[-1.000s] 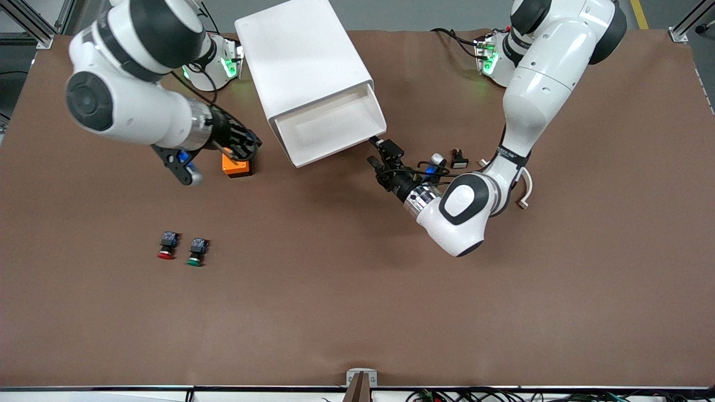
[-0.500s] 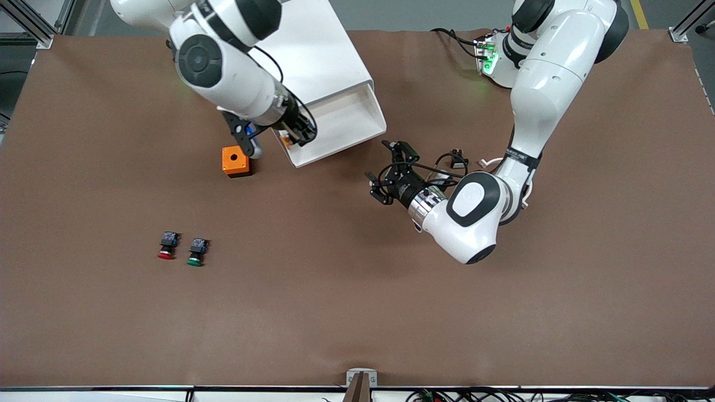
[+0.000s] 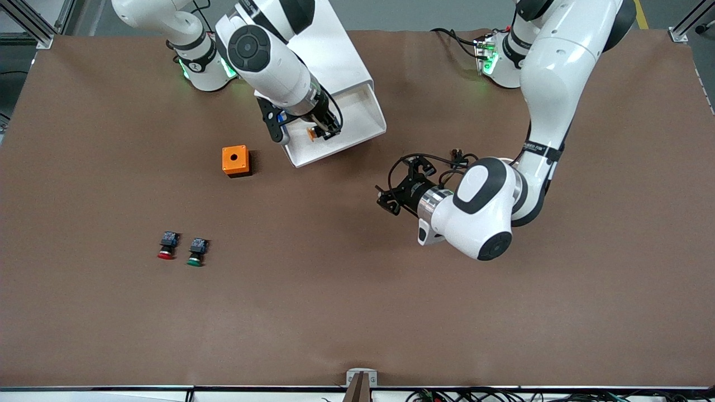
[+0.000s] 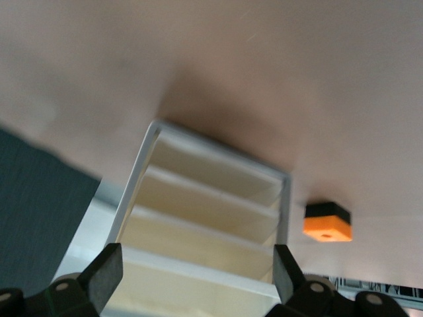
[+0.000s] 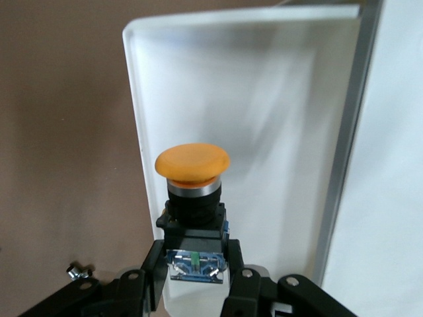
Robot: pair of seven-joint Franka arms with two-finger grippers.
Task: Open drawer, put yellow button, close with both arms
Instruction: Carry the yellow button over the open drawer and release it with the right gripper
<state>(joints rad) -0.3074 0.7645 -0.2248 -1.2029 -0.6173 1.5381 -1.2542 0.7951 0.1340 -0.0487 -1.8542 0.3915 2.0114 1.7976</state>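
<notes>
The white cabinet lies near the robots' bases, and its top drawer is pulled out toward the front camera. My right gripper hangs over the open drawer, shut on the yellow button. In the right wrist view the yellow button stands cap-up between the fingers, above the drawer's white floor. My left gripper hovers open over the table in front of the cabinet. The left wrist view shows the left gripper empty, facing the cabinet's drawers.
An orange box with a hole on top sits on the brown table beside the drawer, toward the right arm's end. A red-capped button and a green-capped button lie nearer the front camera. The orange box also shows in the left wrist view.
My right arm has carried the yellow button from beside the orange box to over the open drawer. My left gripper has let go of the drawer's corner, opened and drawn back.
</notes>
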